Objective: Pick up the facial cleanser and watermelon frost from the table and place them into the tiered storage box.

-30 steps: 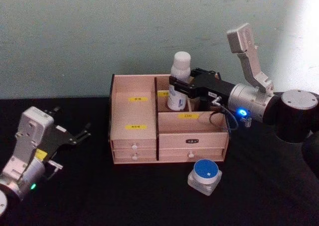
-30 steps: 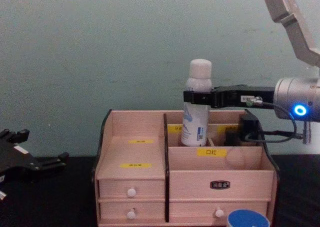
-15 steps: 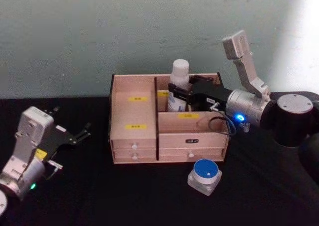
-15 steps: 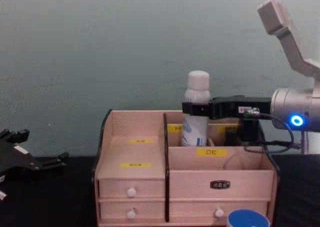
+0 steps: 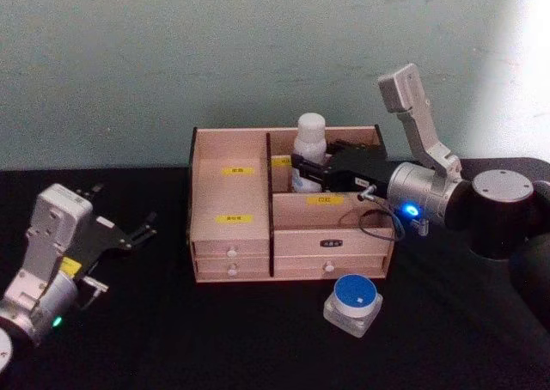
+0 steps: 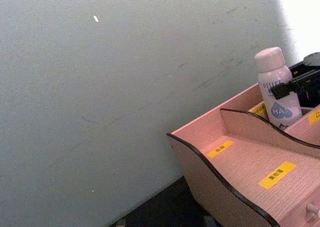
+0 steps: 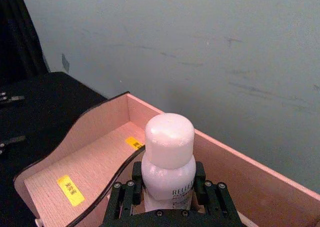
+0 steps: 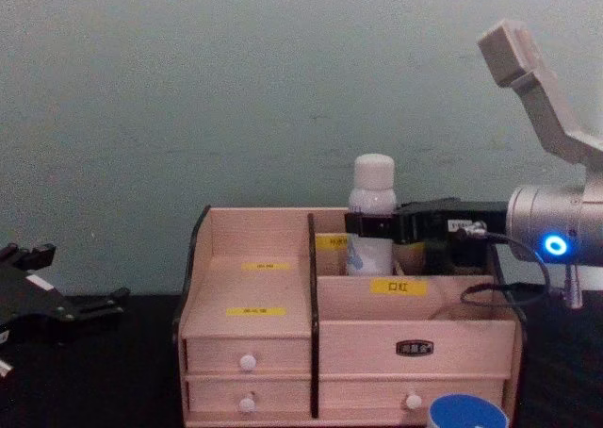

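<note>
The facial cleanser (image 5: 310, 139), a white bottle with a rounded cap, stands upright inside the rear middle compartment of the tiered storage box (image 5: 215, 192). My right gripper (image 5: 308, 164) is shut on its body just below the shoulder; the same bottle (image 7: 169, 139) sits between the black fingers (image 7: 124, 199) in the right wrist view. From the chest, the bottle (image 8: 373, 190) rises above the box wall (image 8: 452, 338) with the right gripper (image 8: 372, 225) clamped on it. A small jar with a blue lid, the watermelon frost (image 5: 353, 302), rests on the table before the box. My left gripper (image 5: 142, 228) stays parked open at the far left.
The black table (image 5: 215, 338) extends around the box, and a pale green wall stands close behind it. The box's left stepped compartments (image 6: 240, 162) hold nothing. Two rows of drawers with white knobs (image 8: 248, 362) face me.
My right gripper has come down with the facial cleanser, sinking the bottle deeper into the rear compartment. The left arm and the blue-lidded jar have not moved.
</note>
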Action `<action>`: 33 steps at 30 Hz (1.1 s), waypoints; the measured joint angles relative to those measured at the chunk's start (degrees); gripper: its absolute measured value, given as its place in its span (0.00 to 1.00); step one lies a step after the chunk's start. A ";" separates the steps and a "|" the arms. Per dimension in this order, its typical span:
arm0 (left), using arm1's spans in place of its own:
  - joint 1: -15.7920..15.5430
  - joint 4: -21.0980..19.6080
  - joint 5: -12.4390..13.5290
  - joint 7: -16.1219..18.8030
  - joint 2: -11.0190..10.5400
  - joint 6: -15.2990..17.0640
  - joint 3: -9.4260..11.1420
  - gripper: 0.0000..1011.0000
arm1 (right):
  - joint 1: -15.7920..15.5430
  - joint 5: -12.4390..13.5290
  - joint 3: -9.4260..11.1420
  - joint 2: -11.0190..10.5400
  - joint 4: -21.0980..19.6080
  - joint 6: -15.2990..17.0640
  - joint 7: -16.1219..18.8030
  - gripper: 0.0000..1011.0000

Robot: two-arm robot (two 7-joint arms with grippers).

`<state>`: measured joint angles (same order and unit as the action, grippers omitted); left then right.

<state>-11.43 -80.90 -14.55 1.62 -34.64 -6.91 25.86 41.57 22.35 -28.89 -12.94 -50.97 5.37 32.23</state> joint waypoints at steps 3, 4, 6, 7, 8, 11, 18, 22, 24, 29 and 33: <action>0.00 0.00 0.00 0.00 0.00 0.00 0.00 0.99 | 0.07 -0.31 0.08 0.24 0.61 -0.07 -0.01 0.58; 0.00 0.00 0.00 0.00 0.00 0.00 0.00 0.99 | 0.09 -0.38 0.09 0.28 0.71 -0.08 -0.01 0.58; 0.00 0.00 0.00 0.00 0.00 0.00 0.00 0.99 | 0.11 -0.58 0.16 0.41 1.03 -0.09 -0.01 0.58; 0.00 0.00 0.00 0.00 0.00 0.00 0.00 0.99 | 0.12 -0.64 0.18 0.45 1.11 -0.09 -0.01 0.58; 0.00 0.00 0.00 0.00 0.00 0.00 0.00 0.99 | 0.13 -0.81 0.20 0.52 1.24 -0.08 -0.03 0.58; 0.00 0.00 0.00 0.00 0.00 0.00 0.00 0.99 | 0.14 -1.06 0.22 0.57 1.32 -0.02 -0.06 0.58; 0.00 0.00 0.00 0.00 0.00 0.00 0.00 0.99 | 0.14 -1.06 0.24 0.56 1.29 0.03 -0.10 0.58; 0.00 0.00 0.00 0.00 0.00 0.00 0.00 0.99 | 0.14 -1.01 0.24 0.54 1.26 0.04 -0.11 0.60; 0.00 0.00 0.00 0.00 0.00 0.00 0.00 0.99 | 0.14 -0.96 0.26 0.53 1.24 0.03 -0.15 0.64; 0.00 0.00 0.00 0.00 0.00 0.00 0.00 0.99 | 0.14 -0.91 0.26 0.50 1.22 0.04 -0.15 0.81; 0.00 0.00 0.00 0.00 0.00 0.00 0.00 0.99 | 0.14 -0.89 0.25 0.48 1.20 0.04 -0.15 0.91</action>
<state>-11.43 -80.90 -14.55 1.62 -34.64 -6.91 25.86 41.71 21.46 -28.63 -12.45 -49.78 5.41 32.08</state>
